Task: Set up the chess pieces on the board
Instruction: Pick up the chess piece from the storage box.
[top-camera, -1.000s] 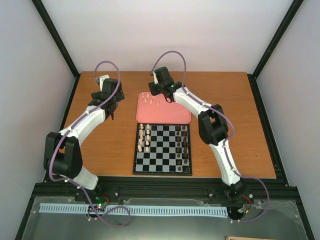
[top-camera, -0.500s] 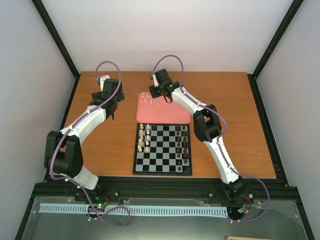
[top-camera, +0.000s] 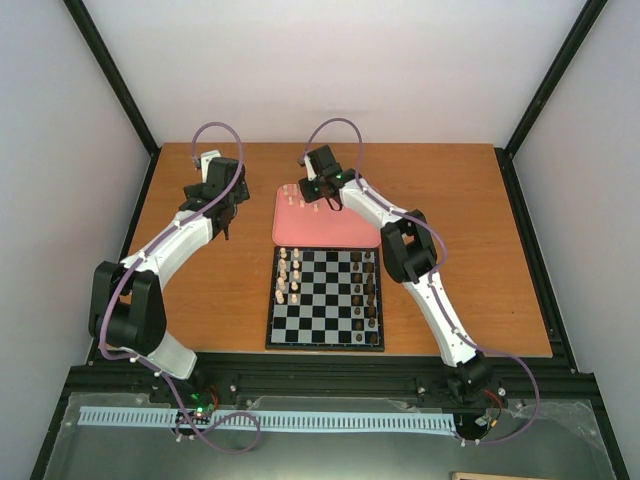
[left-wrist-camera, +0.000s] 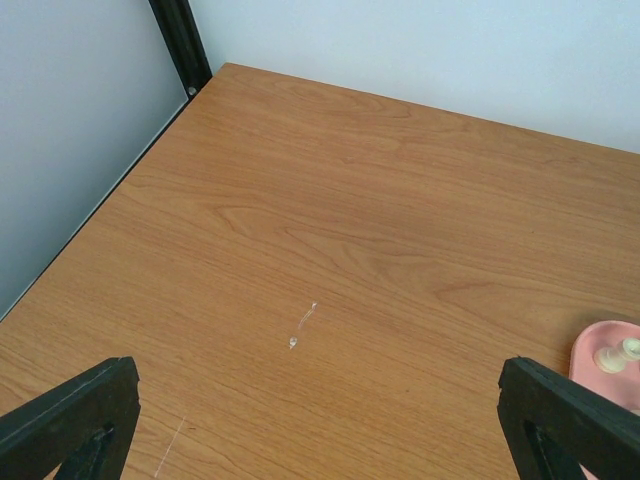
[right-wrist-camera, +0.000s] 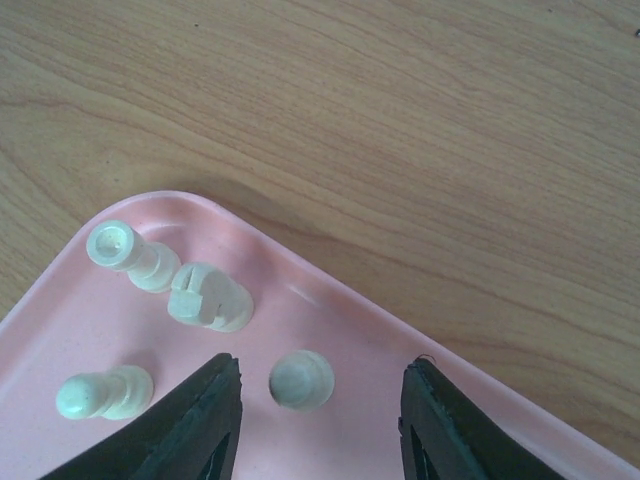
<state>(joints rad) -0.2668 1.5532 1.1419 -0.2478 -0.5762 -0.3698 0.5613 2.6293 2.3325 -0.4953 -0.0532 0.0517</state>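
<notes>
The board (top-camera: 325, 305) lies near the arms, with cream chess pieces (top-camera: 289, 275) along its left columns and dark ones (top-camera: 369, 290) along its right. More cream pieces lie on the pink tray (top-camera: 345, 228) behind it. My right gripper (right-wrist-camera: 320, 405) hangs open over the tray's far left corner. A round-topped cream piece (right-wrist-camera: 301, 379) stands between its fingers, nearer the left one, touching neither. A rook (right-wrist-camera: 207, 296), another upright piece (right-wrist-camera: 130, 255) and a pawn (right-wrist-camera: 103, 393) stand just left of it. My left gripper (left-wrist-camera: 320, 430) is open over bare wood.
The pink tray's rim (right-wrist-camera: 330, 290) curves close past the right finger, with the wooden table (right-wrist-camera: 420, 150) beyond it. In the left wrist view the tray's corner (left-wrist-camera: 598, 350) with one cream piece (left-wrist-camera: 618, 354) shows at far right. A black frame post (left-wrist-camera: 180, 40) marks the table's far left corner.
My right arm has come down over the tray's far left corner. The left arm has not moved.
</notes>
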